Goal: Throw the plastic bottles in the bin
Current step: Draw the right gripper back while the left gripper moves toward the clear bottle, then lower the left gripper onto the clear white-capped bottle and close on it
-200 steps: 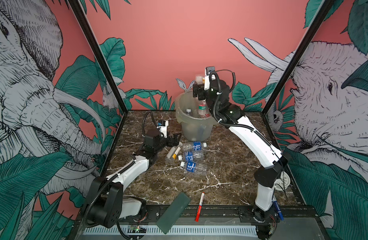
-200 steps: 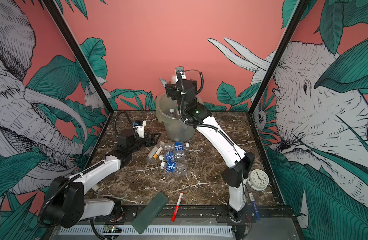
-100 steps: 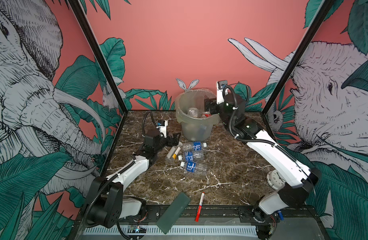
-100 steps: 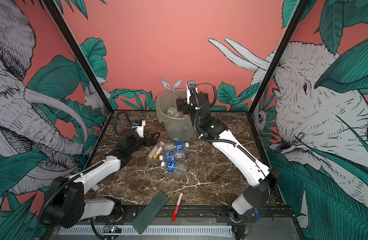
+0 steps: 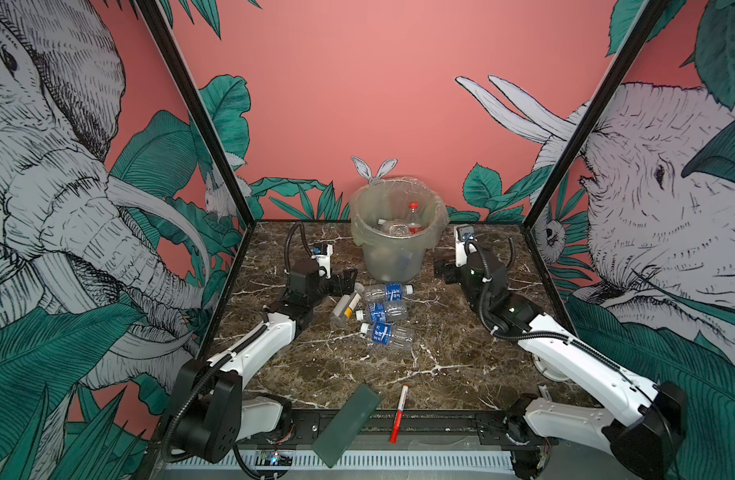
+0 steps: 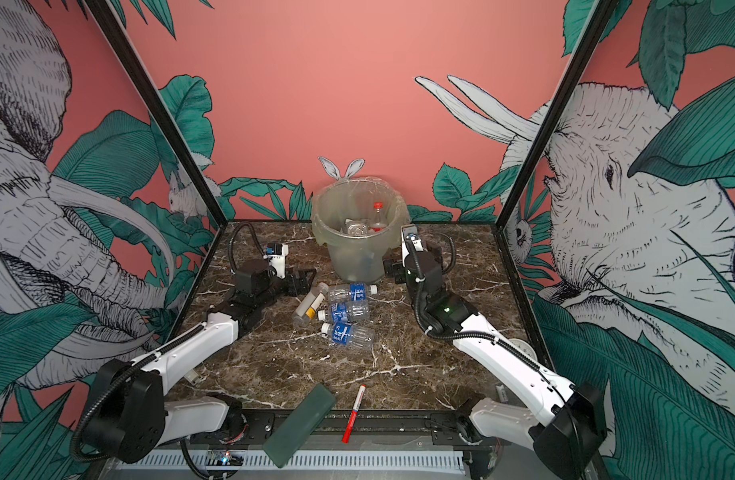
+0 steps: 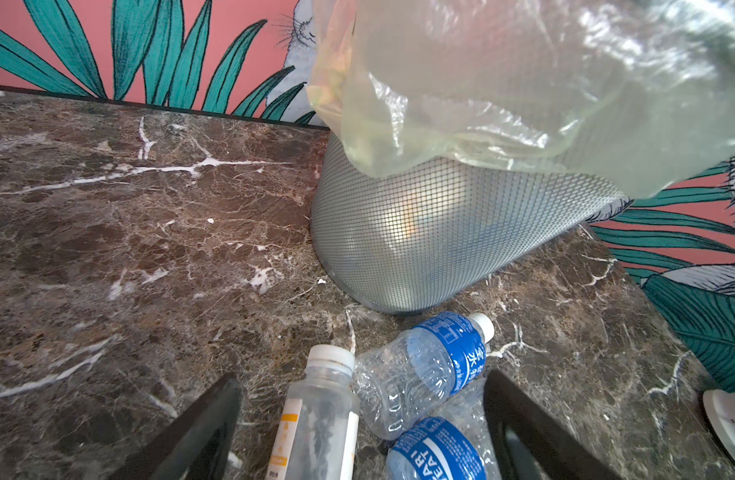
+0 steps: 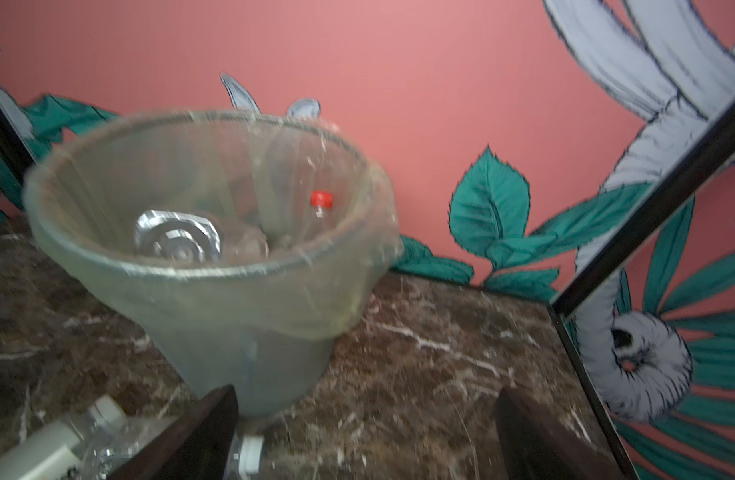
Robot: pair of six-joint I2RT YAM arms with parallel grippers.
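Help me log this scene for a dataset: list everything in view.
bin: one, pale grey-green, bag-lined, back centre.
bottles in bin: several, clear, one red-capped; count unclear.
blue-label bottles: three, clear, lying before the bin.
yellow-label bottle: one, clear, left of them.
marker pen: one, red-white, front edge.
slab: one, dark green, front edge.
table: one, brown marble.
left end effector: one, black, open, beside yellow-label bottle.
right end effector: one, black, open, right of bin.

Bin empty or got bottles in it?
Not empty: bottles lie inside the bin, one with a red cap.
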